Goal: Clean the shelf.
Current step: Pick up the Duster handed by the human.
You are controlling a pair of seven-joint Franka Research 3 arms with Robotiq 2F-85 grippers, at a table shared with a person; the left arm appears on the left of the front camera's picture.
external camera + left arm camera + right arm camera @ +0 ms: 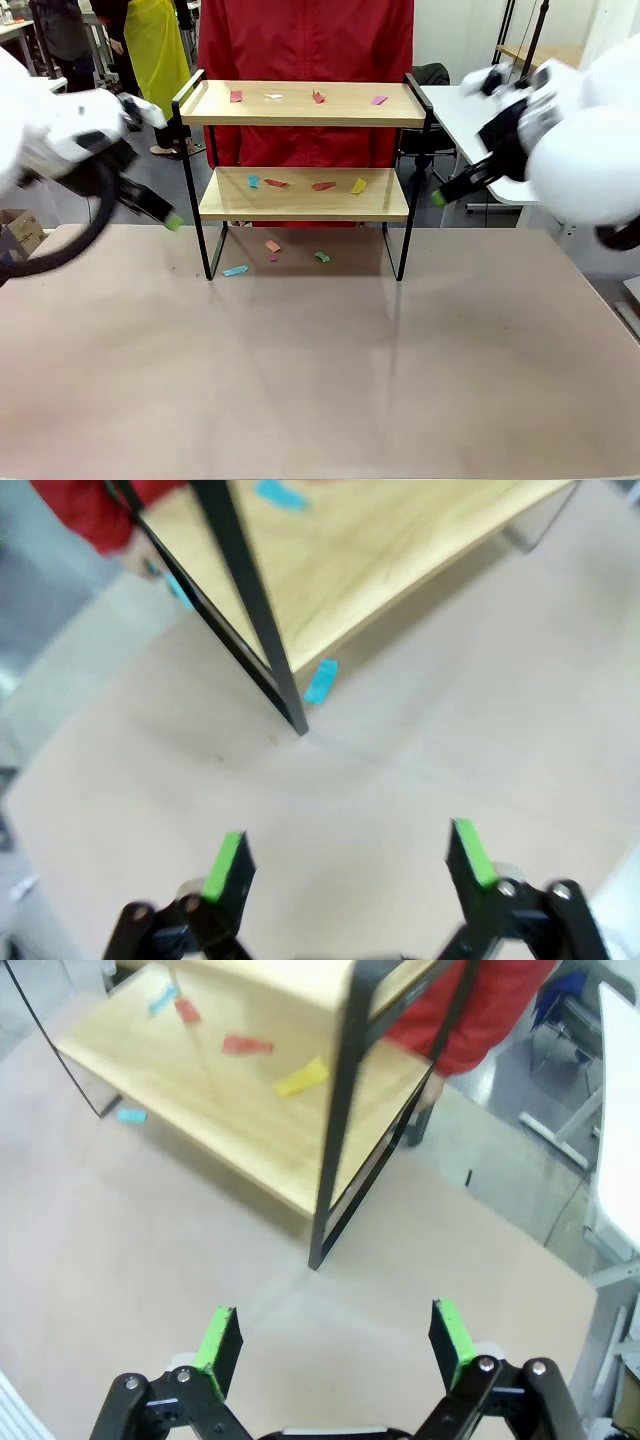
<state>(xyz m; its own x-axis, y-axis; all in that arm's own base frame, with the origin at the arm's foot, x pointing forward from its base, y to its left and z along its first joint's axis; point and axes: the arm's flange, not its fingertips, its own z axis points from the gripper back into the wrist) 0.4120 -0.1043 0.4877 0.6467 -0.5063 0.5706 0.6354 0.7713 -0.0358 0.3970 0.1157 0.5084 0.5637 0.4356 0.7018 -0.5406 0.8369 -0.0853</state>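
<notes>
Our left gripper (168,218) and right gripper (440,197) hang wide open and empty at either end of the shelf (300,206), which stands mid-table (320,380) on the far side, its long axis running between them, paper scraps (323,186) strewn on both boards, so we judge neither arm nearer.

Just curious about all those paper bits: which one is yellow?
The yellow scrap lies at the right end of the lower board of the shelf; no other scrap is yellow.
</notes>
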